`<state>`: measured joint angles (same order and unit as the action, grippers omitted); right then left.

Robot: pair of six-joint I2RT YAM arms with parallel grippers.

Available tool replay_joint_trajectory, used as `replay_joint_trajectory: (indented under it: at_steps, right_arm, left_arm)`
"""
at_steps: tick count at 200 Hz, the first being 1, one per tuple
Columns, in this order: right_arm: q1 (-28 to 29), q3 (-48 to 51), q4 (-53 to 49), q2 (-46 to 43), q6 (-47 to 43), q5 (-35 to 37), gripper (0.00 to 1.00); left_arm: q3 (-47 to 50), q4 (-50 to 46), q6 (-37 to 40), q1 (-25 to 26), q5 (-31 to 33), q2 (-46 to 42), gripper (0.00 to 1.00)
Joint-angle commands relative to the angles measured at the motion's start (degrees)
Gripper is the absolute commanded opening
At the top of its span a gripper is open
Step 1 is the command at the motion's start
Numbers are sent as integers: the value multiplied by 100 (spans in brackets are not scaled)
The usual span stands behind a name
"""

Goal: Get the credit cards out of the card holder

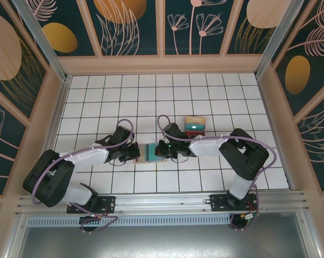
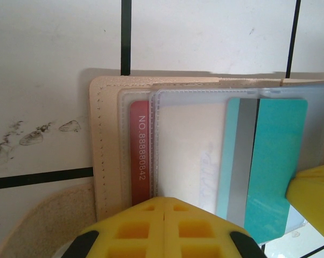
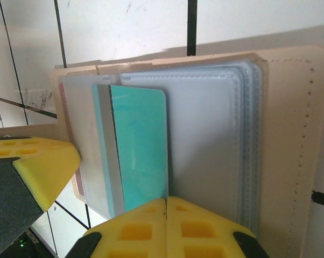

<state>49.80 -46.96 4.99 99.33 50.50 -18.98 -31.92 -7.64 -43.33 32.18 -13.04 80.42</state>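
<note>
on the white tiled table, the tan stitched card holder lies open, clear sleeves showing a teal card and a red card; left gripper and right gripper are fully closed.

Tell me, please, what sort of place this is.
Probably a robot test booth: a white tiled floor, walls of painted floral panels, and a metal rail along the near edge.

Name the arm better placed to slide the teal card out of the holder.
Right, probably. The right gripper, shut, sits at the exposed edge of the teal card. The left gripper, also shut, sits over the other half of the card holder by the red card, suited to pinning it down.
</note>
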Motion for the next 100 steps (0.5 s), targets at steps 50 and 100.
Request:
replay_joint_trajectory:
  at_steps: [50, 100]
  right_arm:
    - [-61, -95, -22, 17, -87, 14, 0]
    - [-193, 89, -17, -99, -136, 3, 0]
  left_arm:
    - [19, -249, 42, -3, 38, 64, 0]
    - [28, -221, 52, -2, 2, 102, 0]
